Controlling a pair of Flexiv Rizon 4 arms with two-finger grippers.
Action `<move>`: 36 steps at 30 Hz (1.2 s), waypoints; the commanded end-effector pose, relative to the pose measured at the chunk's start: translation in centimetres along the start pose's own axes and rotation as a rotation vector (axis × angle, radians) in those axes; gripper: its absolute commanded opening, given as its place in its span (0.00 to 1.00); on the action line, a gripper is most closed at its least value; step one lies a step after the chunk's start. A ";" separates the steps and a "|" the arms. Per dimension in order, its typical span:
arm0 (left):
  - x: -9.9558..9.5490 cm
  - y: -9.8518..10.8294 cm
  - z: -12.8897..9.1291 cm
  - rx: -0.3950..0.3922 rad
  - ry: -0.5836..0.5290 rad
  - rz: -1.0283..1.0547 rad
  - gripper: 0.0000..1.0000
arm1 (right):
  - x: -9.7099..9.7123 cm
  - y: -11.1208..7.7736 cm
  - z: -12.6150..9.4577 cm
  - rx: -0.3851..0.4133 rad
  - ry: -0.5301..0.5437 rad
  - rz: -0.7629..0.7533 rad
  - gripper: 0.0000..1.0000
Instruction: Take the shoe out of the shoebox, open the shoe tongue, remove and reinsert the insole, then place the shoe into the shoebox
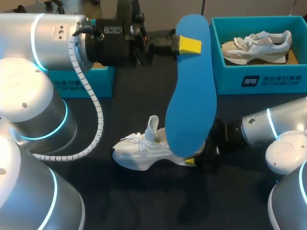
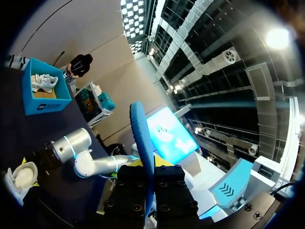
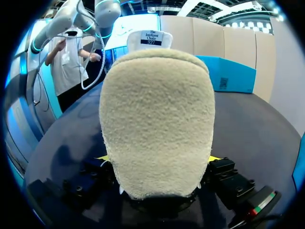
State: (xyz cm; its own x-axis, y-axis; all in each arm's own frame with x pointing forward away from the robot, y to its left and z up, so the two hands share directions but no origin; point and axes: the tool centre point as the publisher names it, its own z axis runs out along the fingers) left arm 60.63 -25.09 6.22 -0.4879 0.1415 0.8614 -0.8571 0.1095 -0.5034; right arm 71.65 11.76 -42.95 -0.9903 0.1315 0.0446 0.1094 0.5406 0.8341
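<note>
A blue insole [image 1: 191, 91] hangs upright over the table, and my left gripper [image 1: 189, 45] is shut on its upper end. In the left wrist view the insole [image 2: 142, 138] stands edge-on between the fingers of that gripper [image 2: 148, 168]. Below it a white shoe [image 1: 144, 152] lies on the dark table with its tongue [image 1: 152, 127] raised. My right gripper [image 1: 195, 160] comes in from the right, shut on the shoe's heel. In the right wrist view the heel [image 3: 157, 119] fills the space between the yellow tips of that gripper [image 3: 157, 160].
A teal shoebox [image 1: 268, 80] stands at the back right and holds a second white and beige shoe [image 1: 259, 45]. Another teal box [image 1: 81, 82] sits at the back left, under my left arm. My left arm's cable [image 1: 93, 110] loops down beside the shoe.
</note>
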 end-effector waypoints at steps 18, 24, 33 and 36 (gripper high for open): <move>-0.1 0.1 0.1 0.002 -0.001 0.000 0.00 | 0.0 0.1 -2.7 0.156 -0.096 0.092 1.00; -0.1 0.1 0.1 0.002 -0.001 0.000 0.00 | 0.7 0.2 -4.3 0.231 -0.110 0.112 1.00; -0.1 0.1 0.1 0.002 -0.001 0.000 0.00 | 1.5 2.1 -6.4 0.396 -0.154 0.126 1.00; -0.1 0.1 0.1 0.002 -0.001 0.000 0.00 | 1.8 2.7 -7.0 0.446 -0.175 0.140 1.00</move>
State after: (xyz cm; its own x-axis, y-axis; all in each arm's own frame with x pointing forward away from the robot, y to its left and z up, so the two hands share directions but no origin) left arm 60.63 -25.09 6.22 -0.4879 0.1416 0.8613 -0.8571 0.1093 -0.5035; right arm 70.38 7.70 -38.11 -0.9432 0.3310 0.0288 0.2680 0.7066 0.6549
